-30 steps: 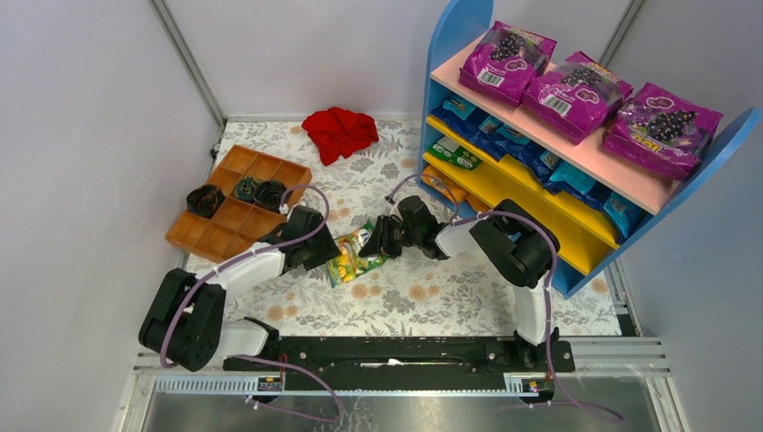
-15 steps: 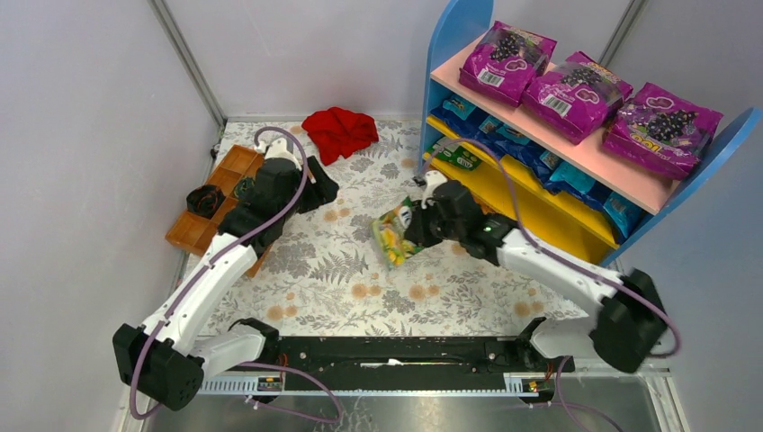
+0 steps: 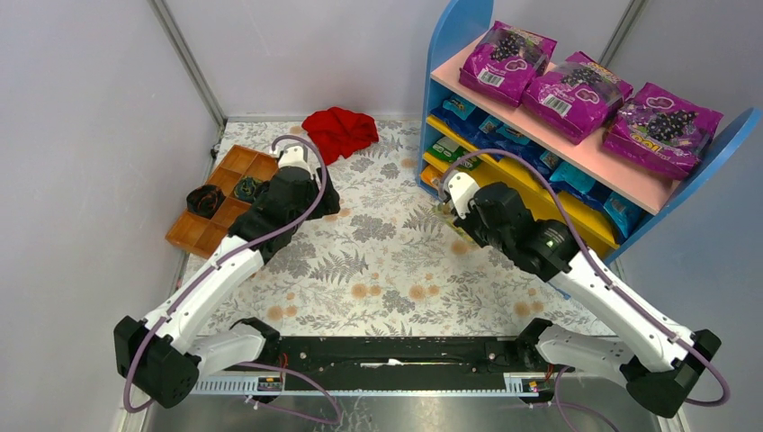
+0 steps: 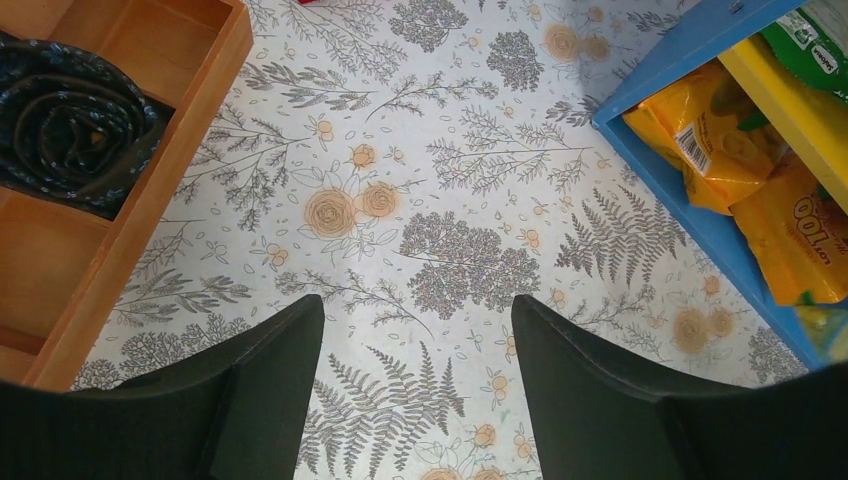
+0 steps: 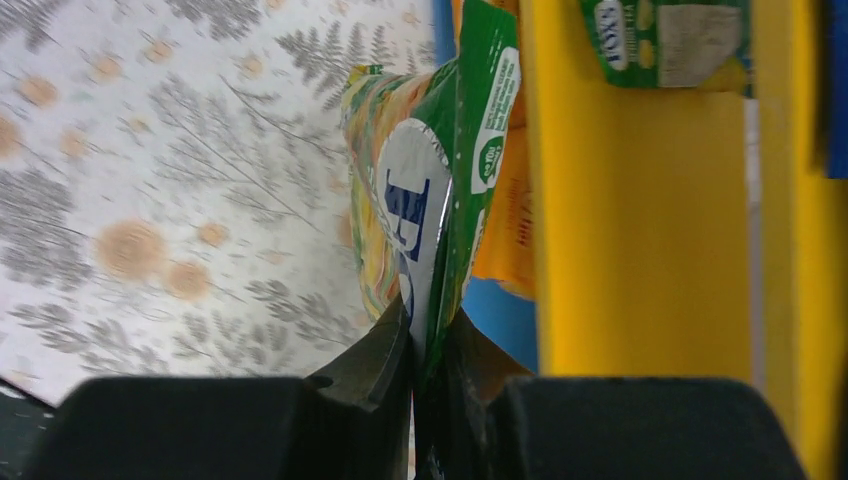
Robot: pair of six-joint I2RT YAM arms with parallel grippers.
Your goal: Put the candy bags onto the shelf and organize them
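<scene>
Shelf (image 3: 454, 27) at the table's (image 3: 378, 270) far right corner, three large bags (image 3: 576, 90) on its top board, candy bags (image 3: 504, 144) on the lower boards, compartment tray (image 3: 236, 162) by the left edge, cloth (image 3: 339, 131) at the far edge between them.

Between the two arms you have a wide stretch of open desk (image 3: 378, 261) to move through. On your left the wooden tray (image 3: 193, 236) bounds that room. Its raised wall runs close to the left jaws, which stand apart over bare desk, and a rolled dark cloth (image 4: 70, 130) fills one compartment. The red cloth (image 3: 339, 132) lies well back, near the rear edge. On your right the shelf (image 3: 447, 54) closes things off. The green candy bag (image 5: 440, 200) pinched in the right jaws hangs just beside the yellow board (image 5: 640, 200), and orange bags (image 4: 720, 150) crowd the bottom bay behind it. A second green bag (image 5: 660, 40) occupies that board's left end.
</scene>
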